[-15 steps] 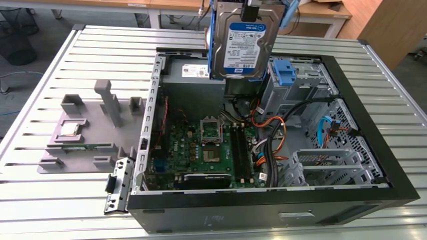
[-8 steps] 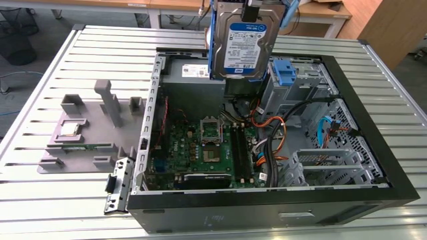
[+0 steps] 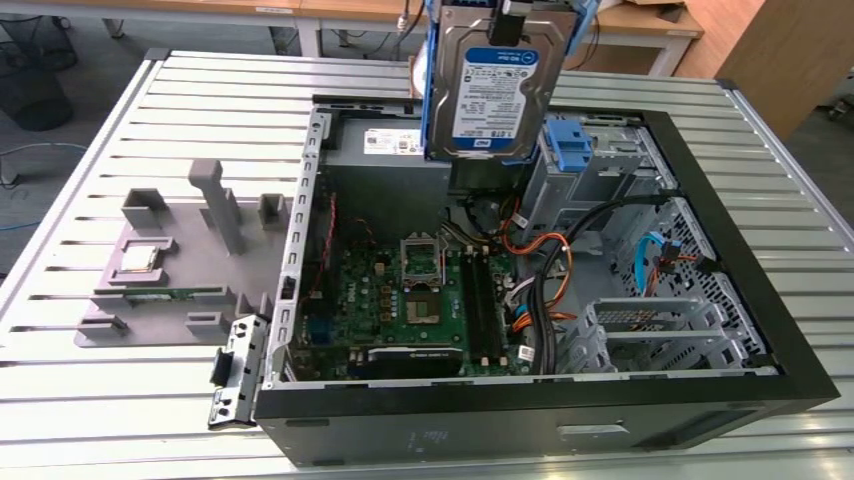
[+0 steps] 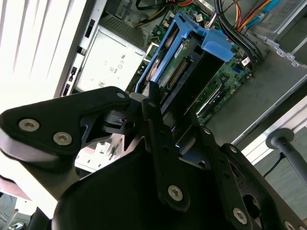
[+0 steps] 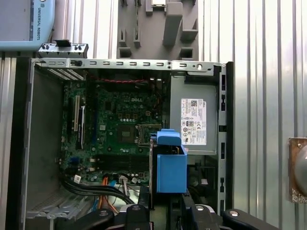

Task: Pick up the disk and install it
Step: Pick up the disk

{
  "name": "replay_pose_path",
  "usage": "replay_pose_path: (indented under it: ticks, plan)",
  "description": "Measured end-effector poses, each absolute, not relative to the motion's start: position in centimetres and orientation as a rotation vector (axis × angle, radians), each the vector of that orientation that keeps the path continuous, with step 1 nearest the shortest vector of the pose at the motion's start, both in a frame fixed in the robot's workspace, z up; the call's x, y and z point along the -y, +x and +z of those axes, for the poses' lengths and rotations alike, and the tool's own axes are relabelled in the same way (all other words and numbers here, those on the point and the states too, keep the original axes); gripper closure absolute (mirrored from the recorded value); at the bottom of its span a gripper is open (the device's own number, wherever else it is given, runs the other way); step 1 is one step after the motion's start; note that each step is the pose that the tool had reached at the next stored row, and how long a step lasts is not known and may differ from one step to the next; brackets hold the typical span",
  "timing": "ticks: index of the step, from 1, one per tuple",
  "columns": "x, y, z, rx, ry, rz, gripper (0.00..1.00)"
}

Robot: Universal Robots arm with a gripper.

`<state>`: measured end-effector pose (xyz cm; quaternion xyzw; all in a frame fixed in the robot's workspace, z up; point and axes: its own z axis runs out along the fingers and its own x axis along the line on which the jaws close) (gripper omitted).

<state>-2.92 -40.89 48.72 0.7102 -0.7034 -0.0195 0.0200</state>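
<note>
Clear above case rim (image 3: 737,262), disk (image 3: 491,90) in claw (image 3: 511,20)

The tabletop (image 3: 94,420) is silver-grey metal, ribbed with long parallel slats and grooves. An open black computer case (image 3: 534,425) lies on its side on the slats, its open side facing up, and takes up much of the surface. Just beside it, toward the exterior view's left, a flat grey fixture (image 3: 200,262) with upright blocks and posts rests on the slats. In the first wrist view a tan plate (image 5: 297,167) sits beyond the case; what it is cannot be told.
</note>
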Motion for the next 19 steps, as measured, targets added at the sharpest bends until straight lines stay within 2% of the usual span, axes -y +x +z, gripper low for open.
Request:
replay_pose_path:
  ticks: [19]
  plan:
    - [44.0,-2.9,48.7,2.187,2.209,-0.072,0.65]
